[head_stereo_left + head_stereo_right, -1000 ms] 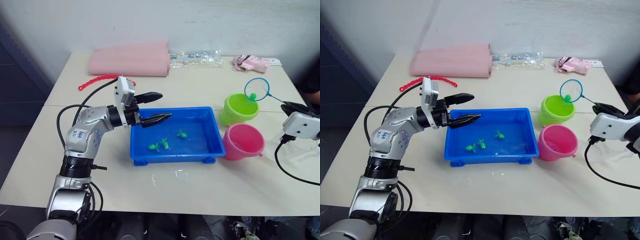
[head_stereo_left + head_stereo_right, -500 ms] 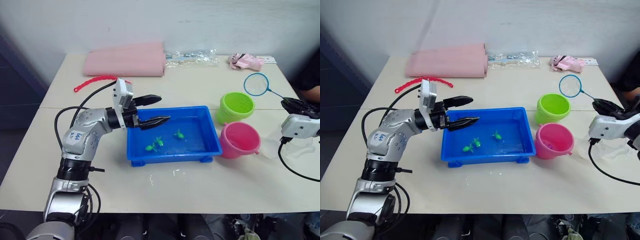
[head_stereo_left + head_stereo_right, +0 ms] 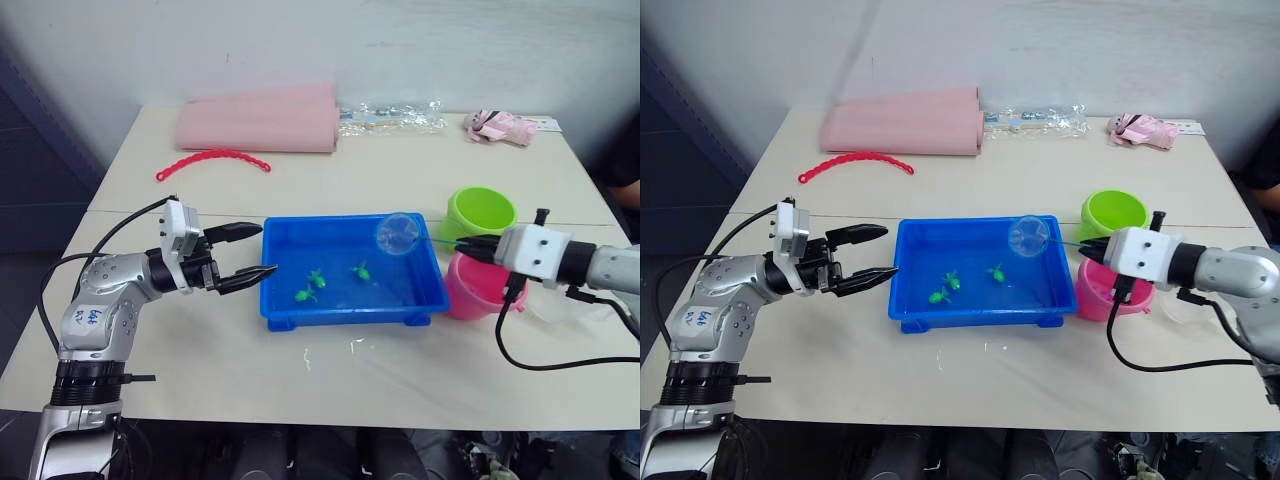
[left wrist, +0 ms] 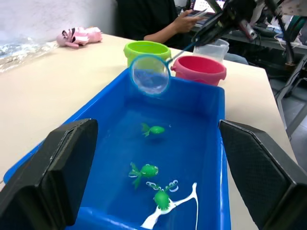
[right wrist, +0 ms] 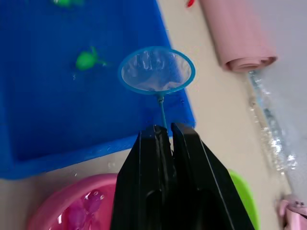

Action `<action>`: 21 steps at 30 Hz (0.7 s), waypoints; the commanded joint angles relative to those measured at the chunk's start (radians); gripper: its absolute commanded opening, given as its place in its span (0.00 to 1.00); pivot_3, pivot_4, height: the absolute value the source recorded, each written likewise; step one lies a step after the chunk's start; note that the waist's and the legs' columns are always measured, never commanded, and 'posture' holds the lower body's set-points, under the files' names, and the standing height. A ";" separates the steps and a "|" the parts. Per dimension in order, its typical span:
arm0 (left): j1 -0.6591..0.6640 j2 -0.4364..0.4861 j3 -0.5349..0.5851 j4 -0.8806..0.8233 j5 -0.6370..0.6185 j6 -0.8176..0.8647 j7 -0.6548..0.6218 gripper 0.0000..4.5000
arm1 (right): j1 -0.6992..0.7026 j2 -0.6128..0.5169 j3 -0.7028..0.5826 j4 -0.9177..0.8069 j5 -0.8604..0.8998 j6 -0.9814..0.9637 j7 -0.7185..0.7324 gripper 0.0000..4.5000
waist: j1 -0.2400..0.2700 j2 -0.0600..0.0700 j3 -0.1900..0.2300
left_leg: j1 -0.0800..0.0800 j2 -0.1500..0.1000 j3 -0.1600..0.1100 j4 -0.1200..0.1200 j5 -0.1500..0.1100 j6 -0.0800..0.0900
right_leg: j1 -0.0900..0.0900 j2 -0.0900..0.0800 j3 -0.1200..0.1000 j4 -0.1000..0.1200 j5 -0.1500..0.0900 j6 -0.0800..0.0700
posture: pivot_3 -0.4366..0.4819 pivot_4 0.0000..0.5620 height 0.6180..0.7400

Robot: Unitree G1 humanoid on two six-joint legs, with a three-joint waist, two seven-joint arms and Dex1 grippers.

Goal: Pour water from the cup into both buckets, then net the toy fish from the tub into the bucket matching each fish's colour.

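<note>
Black fingers of the right gripper [image 3: 468, 246] are pinched tight on the net [image 3: 399, 234] handle, hoop hanging over the blue tub's [image 3: 430, 262] right end. Three green fish [image 3: 362, 268] sit in the water. Left gripper [image 3: 250, 252] gapes wide just outside the tub's left wall.

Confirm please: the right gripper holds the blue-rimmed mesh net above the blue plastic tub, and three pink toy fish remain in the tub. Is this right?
Not fully. The three small plastic toy fish in the shallow blue plastic tub are green, not pink, as the left wrist view shows. The rest holds: the right gripper holds the round blue-rimmed mesh net above the tub.
</note>
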 commanded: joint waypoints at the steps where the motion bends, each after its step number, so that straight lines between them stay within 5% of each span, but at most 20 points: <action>1: 0.024 0.026 0.017 -0.078 -0.025 0.007 -0.005 0.97 | -0.094 0.052 0.075 0.055 -0.154 -0.016 -0.009 0.00 | -0.001 0.000 0.000 | -0.001 0.000 0.000 0.000 0.000 0.000 | -0.001 0.000 0.000 0.000 0.000 0.000 | 0.48 0.27 1.00; 10: 0.046 0.039 0.020 -0.121 -0.030 0.032 0.009 0.97 | -0.140 0.155 0.159 0.123 -0.181 -0.054 0.108 0.00 | -0.010 0.000 0.000 | 0.000 0.001 0.002 -0.001 0.001 -0.002 | -0.002 0.002 0.000 0.000 0.000 0.000 | 0.48 0.27 1.00; 21: 0.051 0.033 0.016 -0.136 -0.031 0.046 0.022 0.97 | -0.087 0.284 0.035 -0.099 0.126 0.509 0.088 0.00 | -0.008 0.000 0.000 | 0.000 0.001 0.001 -0.001 0.000 -0.001 | -0.002 0.002 0.000 0.001 0.000 0.000 | 0.48 0.27 1.00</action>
